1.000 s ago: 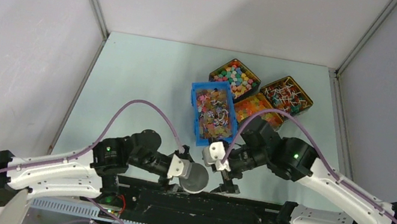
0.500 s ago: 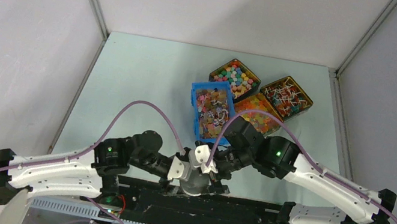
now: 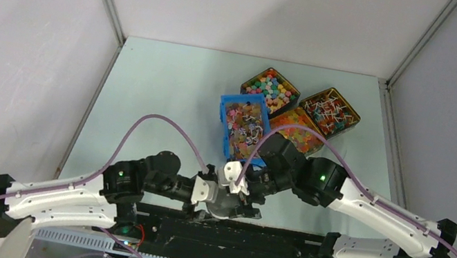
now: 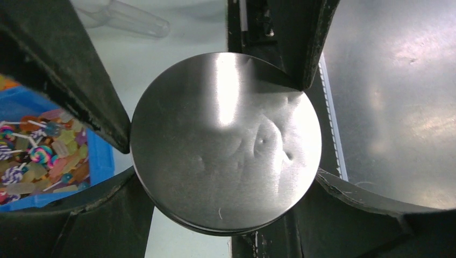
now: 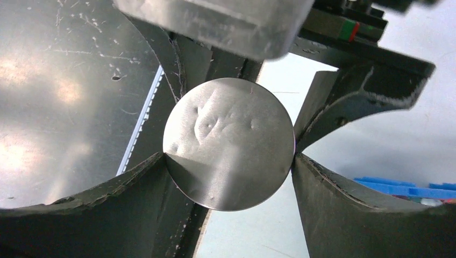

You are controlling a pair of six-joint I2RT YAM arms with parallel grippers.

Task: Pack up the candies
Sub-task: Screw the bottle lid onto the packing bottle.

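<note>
**Top view:** The left gripper and the right gripper meet on one metal disc at the near edge of the bench. The candies lie in the blue tray just beyond.

**Left wrist view:** The left gripper pinches the disc rim on opposite sides.

**Right wrist view:** The right gripper's fingers touch the rim on both sides, pinching it crosswise.

**Step in hand:** Probably passing over or opening the packing tin. No candy is packed yet.

**Next move:** One gripper must hold firm while the other pulls or lets go.
</note>
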